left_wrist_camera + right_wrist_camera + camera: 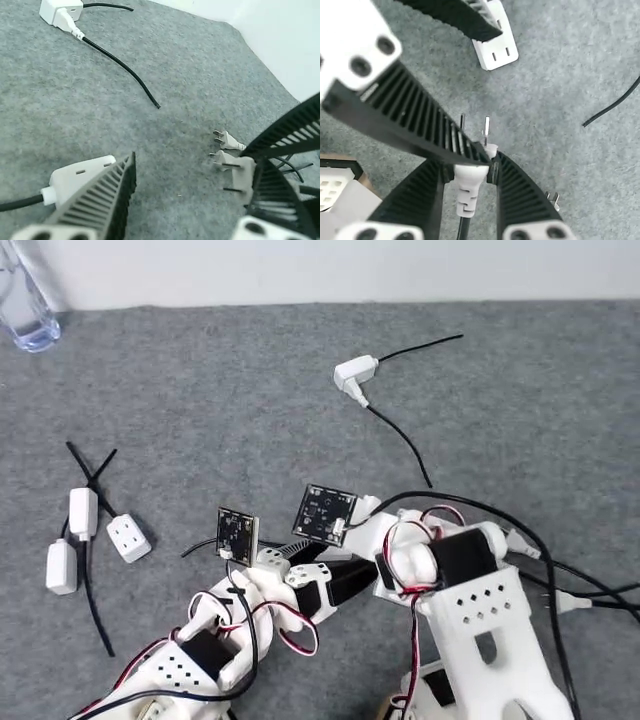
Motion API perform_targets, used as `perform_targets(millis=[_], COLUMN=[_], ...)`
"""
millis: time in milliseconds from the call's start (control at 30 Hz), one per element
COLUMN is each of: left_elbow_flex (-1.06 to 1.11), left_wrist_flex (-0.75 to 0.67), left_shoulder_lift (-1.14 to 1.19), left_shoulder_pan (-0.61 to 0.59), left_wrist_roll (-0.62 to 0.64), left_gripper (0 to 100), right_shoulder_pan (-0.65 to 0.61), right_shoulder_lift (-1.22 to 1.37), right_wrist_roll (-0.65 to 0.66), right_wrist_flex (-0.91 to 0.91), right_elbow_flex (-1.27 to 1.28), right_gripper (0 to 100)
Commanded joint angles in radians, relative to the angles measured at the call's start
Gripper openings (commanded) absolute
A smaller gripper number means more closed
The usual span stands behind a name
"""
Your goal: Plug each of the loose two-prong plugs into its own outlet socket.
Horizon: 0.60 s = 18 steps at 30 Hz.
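Firmly, right jaws pinch a plug (470, 176), prongs pointing toward a socket (496, 54).

No legible text, numbers or signs on the white plastic outlet socket (127, 537), white two-prong plug (470, 180), or nearby black square circuit board (326, 513).

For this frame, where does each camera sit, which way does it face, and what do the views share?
High view: fixed overhead near the arms' bases, looking down across the grey mat; left arm and right arm show from behind.
Left wrist view: low over the mat, facing the joined plug and socket; open left fingers show below it.
Right wrist view: steeply downward along the right fingers, shut on a plug.
Shared: both wrist views show that plug; high and left wrist views show the joined pair.
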Motion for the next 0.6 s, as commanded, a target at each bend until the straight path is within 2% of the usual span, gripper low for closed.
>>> perform_targets(millis=[0,300,567], left_elbow_flex=[-0.010,-0.010,-0.010], left_wrist_flex=[0.023,0.025,0.025], left_shoulder_lift=[0.009,0.009,0.009], left_shoulder_pan=[-0.003,-0.003,-0.003], left_wrist_roll=[-0.011,-0.011,-0.011], left_gripper=[34,34,34], right_shoulder_pan=[-0.002,-0.001,0.077], right_shoulder_lift=[-0.048,-0.048,-0.047], right_wrist_roll=[0.005,0.005,0.043], right_wrist_flex=[0.031,0.127,0.120], right_elbow_flex=[-0.068,-0.201,-0.189], right_gripper=[0.8,0.8,0.8])
